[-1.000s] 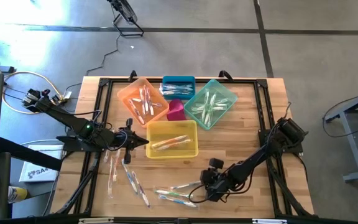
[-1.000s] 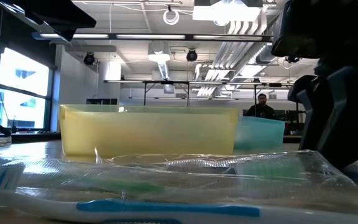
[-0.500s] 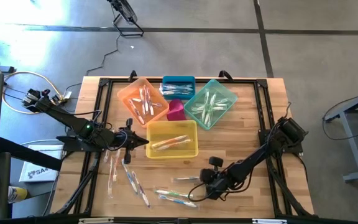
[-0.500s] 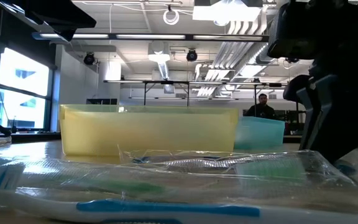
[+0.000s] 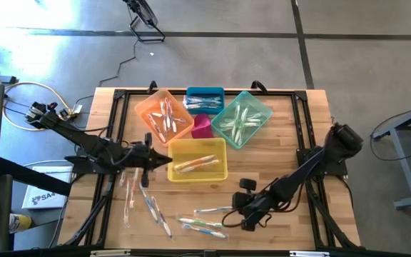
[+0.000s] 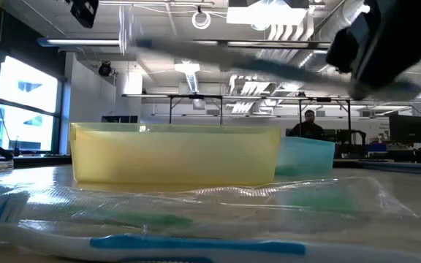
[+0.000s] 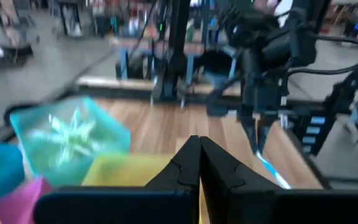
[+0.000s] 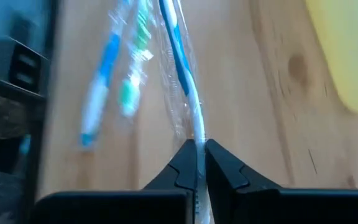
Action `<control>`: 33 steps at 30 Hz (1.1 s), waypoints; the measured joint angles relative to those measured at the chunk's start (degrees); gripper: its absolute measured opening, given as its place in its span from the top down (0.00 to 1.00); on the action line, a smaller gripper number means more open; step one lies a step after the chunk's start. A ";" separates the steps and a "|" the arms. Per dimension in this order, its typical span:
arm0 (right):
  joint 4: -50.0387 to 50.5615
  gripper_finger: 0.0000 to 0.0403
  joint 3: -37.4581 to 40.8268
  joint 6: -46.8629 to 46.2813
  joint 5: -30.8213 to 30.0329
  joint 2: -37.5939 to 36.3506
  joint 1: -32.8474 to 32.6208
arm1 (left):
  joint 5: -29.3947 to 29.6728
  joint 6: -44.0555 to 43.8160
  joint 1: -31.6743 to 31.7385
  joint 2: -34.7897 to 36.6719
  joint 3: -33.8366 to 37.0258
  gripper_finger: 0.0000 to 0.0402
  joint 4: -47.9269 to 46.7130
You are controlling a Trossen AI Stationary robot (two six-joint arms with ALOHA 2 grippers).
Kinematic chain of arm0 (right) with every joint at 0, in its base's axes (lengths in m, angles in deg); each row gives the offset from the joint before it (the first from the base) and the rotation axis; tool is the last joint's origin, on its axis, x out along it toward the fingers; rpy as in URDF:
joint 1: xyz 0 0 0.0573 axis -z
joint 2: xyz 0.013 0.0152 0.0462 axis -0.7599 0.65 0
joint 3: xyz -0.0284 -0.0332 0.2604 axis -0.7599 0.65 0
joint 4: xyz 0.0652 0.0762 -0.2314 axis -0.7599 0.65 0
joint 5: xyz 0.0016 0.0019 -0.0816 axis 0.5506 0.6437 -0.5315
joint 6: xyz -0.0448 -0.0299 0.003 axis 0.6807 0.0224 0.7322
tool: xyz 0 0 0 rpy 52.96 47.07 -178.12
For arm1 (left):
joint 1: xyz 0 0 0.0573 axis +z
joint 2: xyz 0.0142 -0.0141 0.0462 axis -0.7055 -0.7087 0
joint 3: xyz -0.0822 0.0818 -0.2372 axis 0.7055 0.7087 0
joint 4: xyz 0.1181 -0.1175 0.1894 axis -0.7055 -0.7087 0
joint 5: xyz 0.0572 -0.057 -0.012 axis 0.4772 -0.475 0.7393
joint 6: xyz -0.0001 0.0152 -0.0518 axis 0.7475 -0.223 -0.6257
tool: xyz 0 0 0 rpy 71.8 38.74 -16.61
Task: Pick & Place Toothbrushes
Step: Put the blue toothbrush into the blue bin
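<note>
My right gripper [image 5: 237,210] hangs over the table's near right part, shut on a wrapped blue-and-white toothbrush [image 5: 212,210] that shows high up in the low view [image 6: 240,62]. More wrapped toothbrushes lie flat on the wood below it [image 5: 203,227] and at the near left [image 5: 147,204]. Others lie in the yellow bin [image 5: 197,158], orange bin [image 5: 165,116], blue bin [image 5: 205,100] and teal bin [image 5: 241,118]. My left gripper [image 5: 164,161] is shut and holds nothing, just left of the yellow bin. My right gripper pinches the toothbrush's whitish end [image 8: 197,134], wrapper and all, between its two fingers. The fingers slant down from the table's far right. The toothbrush runs on ahead of them toward the table's left [image 8: 174,43] and is clear of the table.
A small magenta bin [image 5: 202,126] stands between the orange and teal bins. A black frame [image 5: 120,96] runs round the tabletop. Bare wood lies right of the yellow bin [image 5: 270,160]. A person [image 6: 309,120] stands far off in the room.
My right gripper has gone up and a little toward the table's right edge, taking the wrapped blue-and-white toothbrush with it. That toothbrush lay on the wood among the others; first its left end came up, and now all of it is clear of the table.
</note>
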 joint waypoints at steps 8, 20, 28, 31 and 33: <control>1.05 0.98 -0.04 6.06 -3.84 -9.02 2.79 | 1.02 6.70 0.11 2.46 0.02 1.00 8.43; 0.66 0.98 -0.06 19.64 -5.02 -18.18 11.72 | -1.21 1.93 7.68 6.62 0.00 1.00 -0.24; -0.53 0.98 -0.08 28.33 -1.47 -18.87 19.97 | -12.01 0.87 20.41 6.57 0.00 1.00 -2.23; -2.00 0.98 -0.08 31.88 1.83 -18.87 23.78 | -16.39 1.36 26.62 6.57 0.00 1.00 -4.03; -3.78 0.98 -0.08 34.45 4.32 -18.87 26.68 | -20.21 1.94 31.34 6.55 0.00 1.00 -5.56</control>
